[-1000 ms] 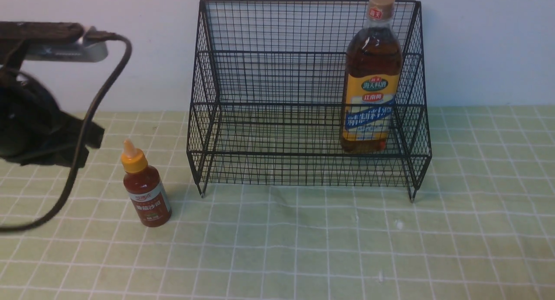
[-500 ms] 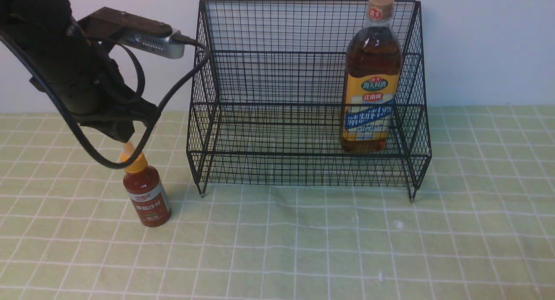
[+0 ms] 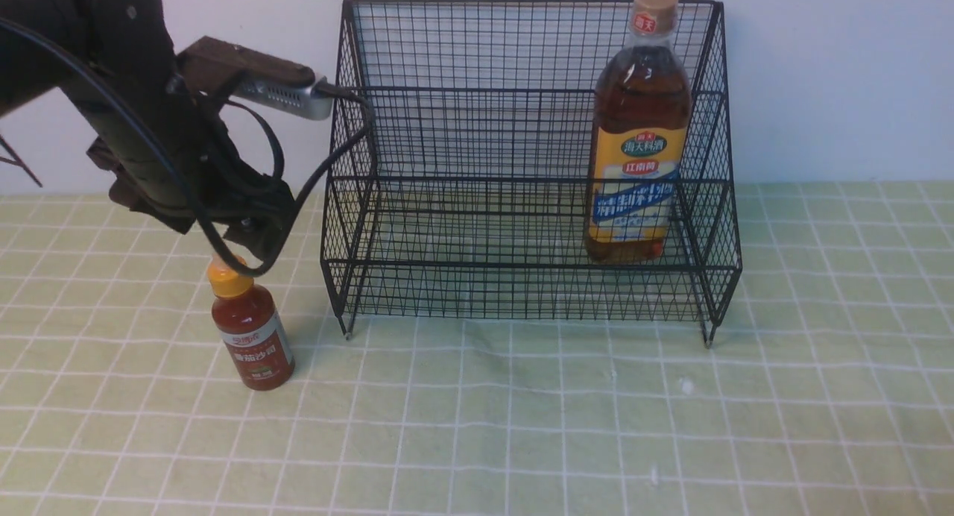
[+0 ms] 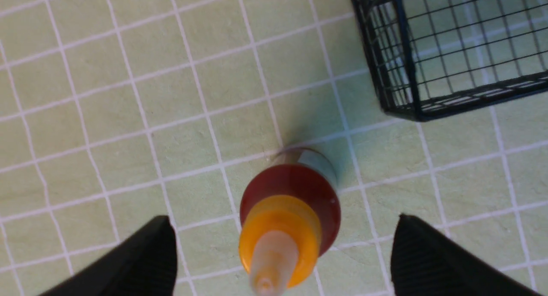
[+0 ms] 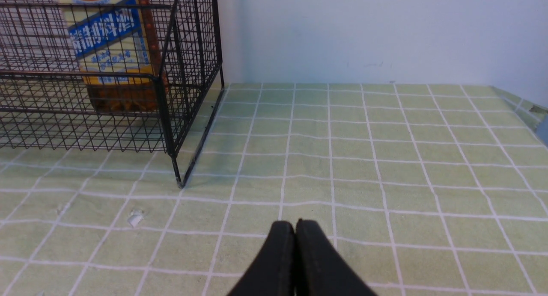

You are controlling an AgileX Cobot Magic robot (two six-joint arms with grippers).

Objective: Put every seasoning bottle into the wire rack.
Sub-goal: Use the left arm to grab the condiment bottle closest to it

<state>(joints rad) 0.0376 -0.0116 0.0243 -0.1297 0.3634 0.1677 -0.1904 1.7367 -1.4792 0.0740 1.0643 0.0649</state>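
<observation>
Above the red bottle (image 3: 253,337), left gripper (image 4: 282,249) has its fingers spread wide, nothing between them gripped; the nozzle (image 4: 274,261) points up into the gap. Bottle is upright on the cloth (image 3: 462,426), just outside the rack's left side. Step in hand, as I read it: pick it up.

To do it well: centre the fingers on the body, not the nozzle. Nozzle is thin and the cap (image 4: 280,232) is a poor hold; go down past both, then close on the red part evenly from both sides. It's likely a soft squeeze bottle, so firm enough not to slip, not so hard it squirts or buckles. Keep the descent straight; a fingertip clipping the cap could tip it. Lift upright.

Rack (image 3: 529,264) is close by. Its slanted side and front wires stand between bottle and the inside, so raise the base clear of the front bar before moving in. Watch the arm cable (image 3: 298,195): it loops in front of the bottle and beside the rack's edge, could snag on the mesh.

Tall bottle (image 3: 641,158) is upright in the rack at the right end, so that one looks done. Plenty of room left of it. Right gripper (image 5: 295,244) is closed, holding nothing, over the cloth; not needed here.
</observation>
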